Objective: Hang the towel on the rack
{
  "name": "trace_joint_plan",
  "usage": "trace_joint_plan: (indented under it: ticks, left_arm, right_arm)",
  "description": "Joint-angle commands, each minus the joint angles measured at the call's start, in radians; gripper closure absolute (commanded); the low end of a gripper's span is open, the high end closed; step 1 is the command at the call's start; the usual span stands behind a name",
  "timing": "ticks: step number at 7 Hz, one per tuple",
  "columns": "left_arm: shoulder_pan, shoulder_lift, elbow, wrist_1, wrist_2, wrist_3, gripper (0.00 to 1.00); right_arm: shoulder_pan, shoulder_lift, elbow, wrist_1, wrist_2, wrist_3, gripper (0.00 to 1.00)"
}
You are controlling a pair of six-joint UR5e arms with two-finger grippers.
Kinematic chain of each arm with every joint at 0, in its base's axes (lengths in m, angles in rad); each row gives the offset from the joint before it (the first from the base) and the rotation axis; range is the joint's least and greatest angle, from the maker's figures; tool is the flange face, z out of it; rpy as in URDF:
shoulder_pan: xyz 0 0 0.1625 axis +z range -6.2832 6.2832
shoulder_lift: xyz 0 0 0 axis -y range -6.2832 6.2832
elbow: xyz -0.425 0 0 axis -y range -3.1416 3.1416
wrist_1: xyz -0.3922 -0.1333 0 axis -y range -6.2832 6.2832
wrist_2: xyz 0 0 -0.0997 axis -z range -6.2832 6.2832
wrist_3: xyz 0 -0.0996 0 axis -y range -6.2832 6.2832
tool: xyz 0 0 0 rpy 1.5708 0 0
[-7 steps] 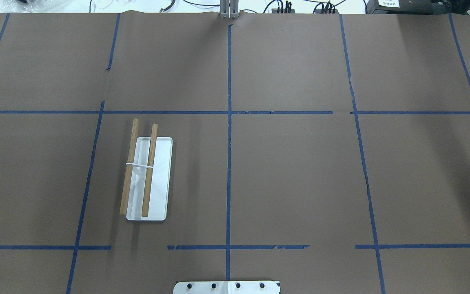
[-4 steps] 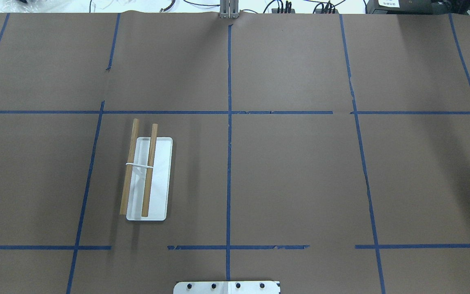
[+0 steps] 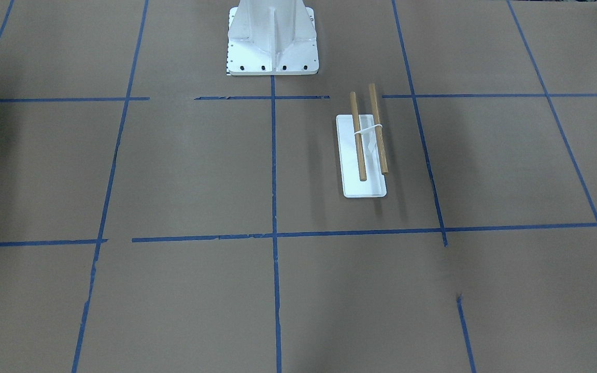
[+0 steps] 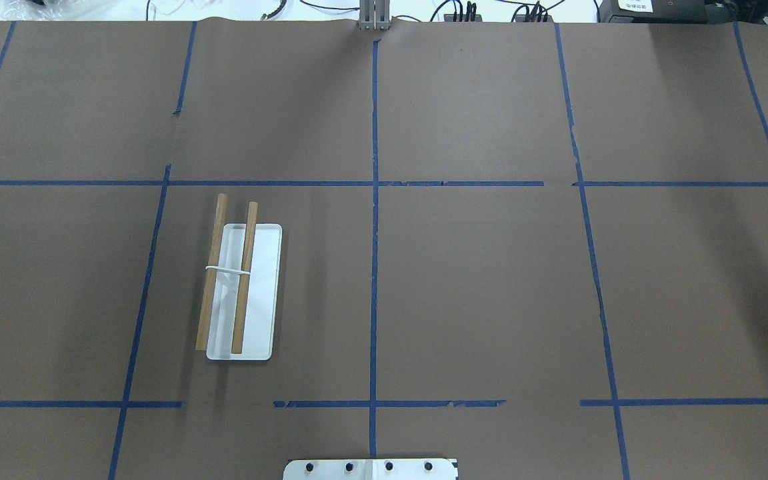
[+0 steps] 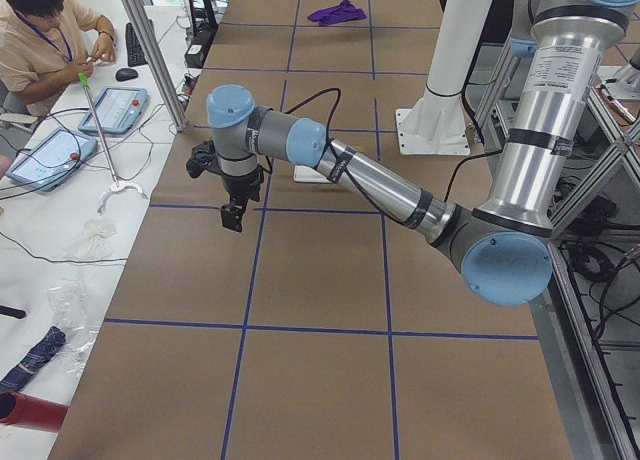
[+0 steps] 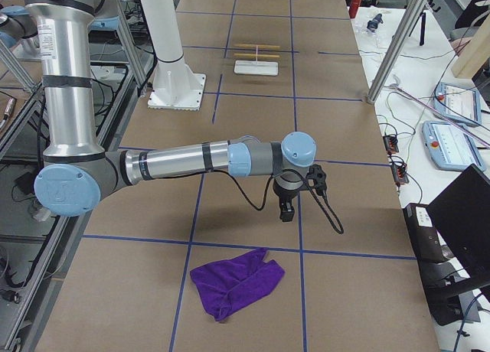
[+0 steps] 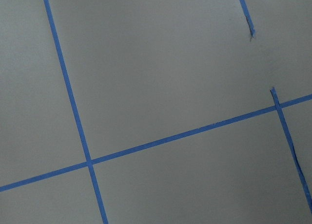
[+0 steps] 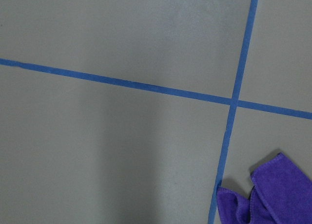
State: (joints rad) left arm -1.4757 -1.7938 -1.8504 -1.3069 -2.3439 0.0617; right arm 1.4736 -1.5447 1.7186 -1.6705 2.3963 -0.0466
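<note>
Crumpled deep-purple cloth towel [image 6: 233,283] lies near the right tool [image 6: 286,210], apart from it; white-based rack [image 4: 264,293] with 2 wooden dowels stands nearer the left tool [image 5: 232,218]; cannot tell whether either tool is apart or together

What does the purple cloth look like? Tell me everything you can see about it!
The deep-purple soft cloth towel looks fuzzy and lies crumpled in folds, not spread flat. It rests on the brown paper-covered table at the robot's right end, beside a blue tape line, far from the wooden-dowel rack. Only the table touches it; the right gripper hangs nearby, apart from it.
</note>
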Motion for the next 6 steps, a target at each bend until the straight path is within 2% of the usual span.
trace_joint_plan:
  ticks: [1, 6]
  left_arm:
    - [0.000, 0.001, -0.003, 0.000, 0.000, 0.001, 0.00]
    - [0.002, 0.001, -0.004, 0.000, -0.005, 0.000, 0.00]
  right_arm:
    - [-0.001, 0.000, -0.002, 0.000, 0.030, -0.001, 0.00]
    - [-0.034, -0.002, 0.015, 0.001, 0.035, -0.003, 0.00]
